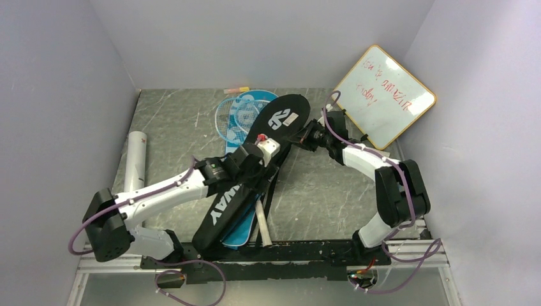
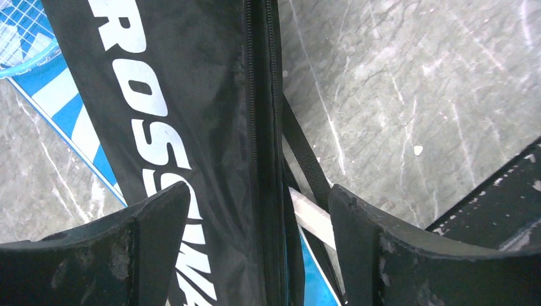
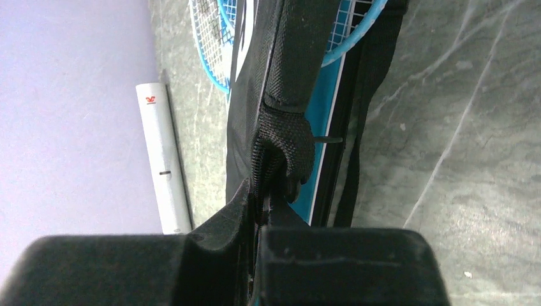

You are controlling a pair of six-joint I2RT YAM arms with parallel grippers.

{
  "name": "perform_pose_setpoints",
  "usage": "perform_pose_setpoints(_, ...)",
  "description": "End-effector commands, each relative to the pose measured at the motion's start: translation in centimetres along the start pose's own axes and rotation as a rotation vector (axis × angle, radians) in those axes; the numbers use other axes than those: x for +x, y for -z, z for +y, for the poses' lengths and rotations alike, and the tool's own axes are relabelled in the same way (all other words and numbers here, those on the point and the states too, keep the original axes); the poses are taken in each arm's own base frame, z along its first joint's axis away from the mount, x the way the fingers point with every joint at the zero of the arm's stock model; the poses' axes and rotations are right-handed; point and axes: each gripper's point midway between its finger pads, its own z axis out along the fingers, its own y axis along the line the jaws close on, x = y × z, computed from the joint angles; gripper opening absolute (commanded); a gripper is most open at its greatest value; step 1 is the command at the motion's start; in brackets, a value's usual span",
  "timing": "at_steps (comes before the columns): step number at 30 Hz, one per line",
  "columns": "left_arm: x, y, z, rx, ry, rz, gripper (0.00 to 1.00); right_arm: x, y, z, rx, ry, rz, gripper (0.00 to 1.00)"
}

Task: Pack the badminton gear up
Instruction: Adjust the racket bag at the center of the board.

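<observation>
The black bag with white lettering lies slantwise across the table, over the blue bag. Light-blue rackets fan out at its far end. My left gripper hovers over the bag's middle. In the left wrist view it stands open, its fingers either side of the zip seam, and a white racket handle shows beside the bag. My right gripper is at the bag's wide end. In the right wrist view it is shut on the black bag's zip edge.
A long white tube lies along the left wall, also seen as the white tube in the right wrist view. An orange-rimmed whiteboard leans in the far right corner. A black strap trails from the bag. The black rail runs along the near edge.
</observation>
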Motion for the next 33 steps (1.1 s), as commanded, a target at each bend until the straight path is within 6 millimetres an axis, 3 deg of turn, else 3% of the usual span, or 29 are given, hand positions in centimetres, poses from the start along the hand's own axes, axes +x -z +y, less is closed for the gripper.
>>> perform_pose_setpoints(1,-1.0,-0.3,-0.3,-0.077,-0.048,-0.016,0.85,-1.2,1.9,3.3,-0.031,0.016,-0.047,0.00)
perform_pose_setpoints(9,-0.2,-1.6,-1.2,-0.153,-0.106,0.018,0.85,-1.2,2.5,4.4,-0.048,-0.002,-0.043,0.00)
perform_pose_setpoints(15,1.8,-2.7,0.2,-0.253,-0.131,0.084,0.68,-1.1,2.7,4.6,-0.056,0.002,-0.038,0.00)
perform_pose_setpoints(19,2.6,-2.9,1.2,-0.317,-0.148,0.105,0.66,-1.0,2.9,5.0,-0.069,0.003,-0.033,0.00)
perform_pose_setpoints(23,2.9,-2.7,2.3,-0.382,-0.159,0.119,0.44,-1.1,3.2,5.3,-0.075,0.005,-0.032,0.00)
perform_pose_setpoints(26,3.1,-2.7,2.8,-0.410,-0.172,0.129,0.33,-1.0,3.4,5.7,-0.083,0.015,-0.030,0.00)
perform_pose_setpoints(28,3.2,-2.6,3.1,-0.425,-0.187,0.138,0.09,-1.2,3.6,5.5,-0.068,0.030,-0.043,0.00)
perform_pose_setpoints(31,2.8,-1.9,3.8,-0.459,-0.215,0.139,0.05,-1.6,3.7,4.2,-0.002,0.054,-0.064,0.03)
perform_pose_setpoints(33,1.9,-1.2,3.7,-0.452,-0.223,0.118,0.05,-1.7,3.9,2.9,0.055,0.082,-0.068,0.17)
